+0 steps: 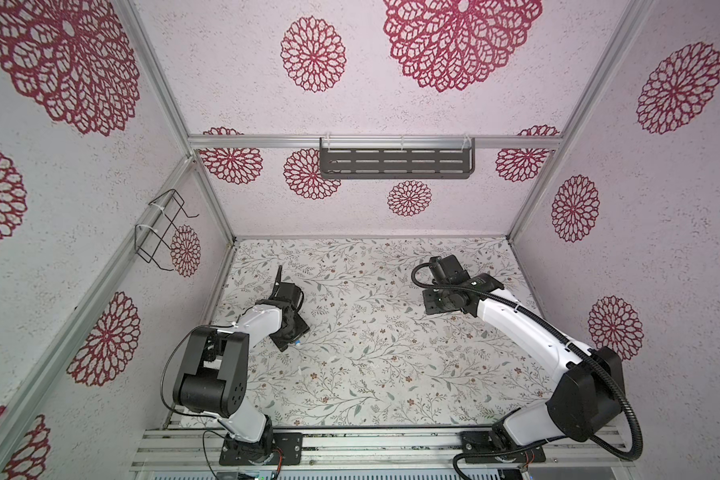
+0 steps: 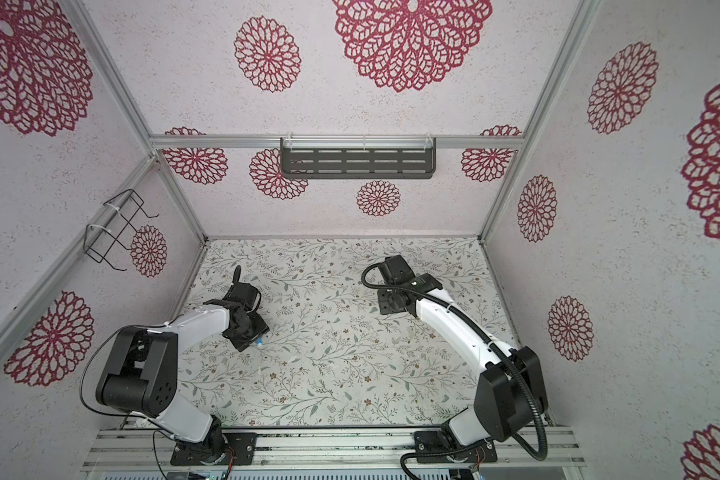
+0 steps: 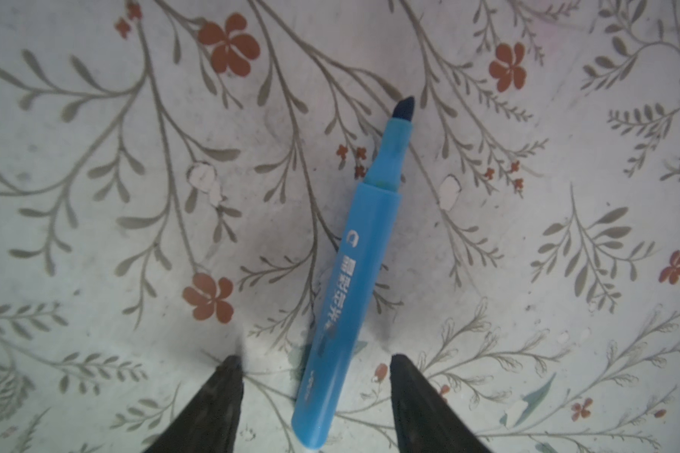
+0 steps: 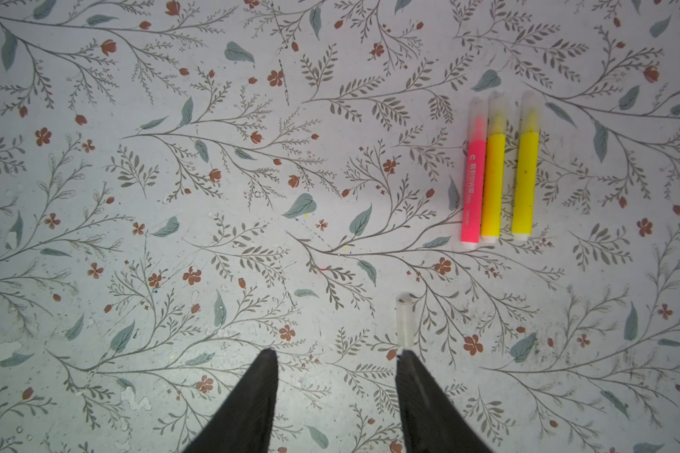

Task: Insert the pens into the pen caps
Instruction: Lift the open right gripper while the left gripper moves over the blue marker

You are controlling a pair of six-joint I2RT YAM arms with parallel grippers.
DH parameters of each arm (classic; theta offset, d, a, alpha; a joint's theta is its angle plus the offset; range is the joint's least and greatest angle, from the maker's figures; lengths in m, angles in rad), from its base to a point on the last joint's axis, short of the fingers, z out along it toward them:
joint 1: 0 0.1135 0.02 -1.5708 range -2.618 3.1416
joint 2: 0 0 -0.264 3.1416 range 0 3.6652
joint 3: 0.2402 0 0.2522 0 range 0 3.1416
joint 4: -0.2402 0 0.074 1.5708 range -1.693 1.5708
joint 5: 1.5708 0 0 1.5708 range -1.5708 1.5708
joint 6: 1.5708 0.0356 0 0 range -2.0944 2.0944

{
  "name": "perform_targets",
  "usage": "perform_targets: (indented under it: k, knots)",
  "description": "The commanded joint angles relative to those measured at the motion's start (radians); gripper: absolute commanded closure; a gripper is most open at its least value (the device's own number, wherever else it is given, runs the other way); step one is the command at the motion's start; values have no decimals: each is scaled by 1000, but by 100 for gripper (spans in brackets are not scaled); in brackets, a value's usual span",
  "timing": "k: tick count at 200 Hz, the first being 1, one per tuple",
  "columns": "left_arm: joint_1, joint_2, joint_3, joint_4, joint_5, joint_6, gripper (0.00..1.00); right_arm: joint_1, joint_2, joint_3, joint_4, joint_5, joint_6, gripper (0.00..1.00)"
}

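My left hand (image 3: 315, 357) is released, its fingers (image 3: 213, 400) straddling the rear barrel of the uncapped blue pen (image 3: 354, 251) without touching it. The pen lies on the tabletop (image 3: 95, 235), at 9 o'clock from the tabletop's middle in both top views. I judge the barrel light, rigid, smooth and prone to roll: grip it mid-barrel, leaving the tapered neck free. My right hand (image 4: 336, 352) is released and empty, with the clear cap (image 4: 405, 317) just beyond one of its fingers.

A slim blue plastic marker pen (image 3: 350, 282) is recorded uncapped, dark tip exposed, lying flat. A pink-red marker pen (image 4: 472, 184) and two yellow marker pens (image 4: 492, 184) are laid parallel, capped. A loose clear plastic cap (image 4: 405, 321) lies apart.
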Motion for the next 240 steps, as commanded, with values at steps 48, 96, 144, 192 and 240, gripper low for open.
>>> perform_targets:
  k: [48, 96, 144, 192, 240]
  knots:
    - [-3, 92, 6, 30, 0, -10, 52, -2, -74, -45, 30, -12, 30, 48]
    - [-16, 118, -15, 41, -26, -16, 59, -3, -98, -76, 44, -16, 39, 48]
    - [-39, 164, -19, 46, 4, 5, 67, -1, -120, -78, 50, -22, 44, 48]
    - [-73, 189, -48, 54, -18, -1, 74, -2, -157, -108, 60, -22, 47, 48]
    - [-126, 168, -41, 36, -29, 6, 78, -3, -179, -110, 55, -22, 45, 47]
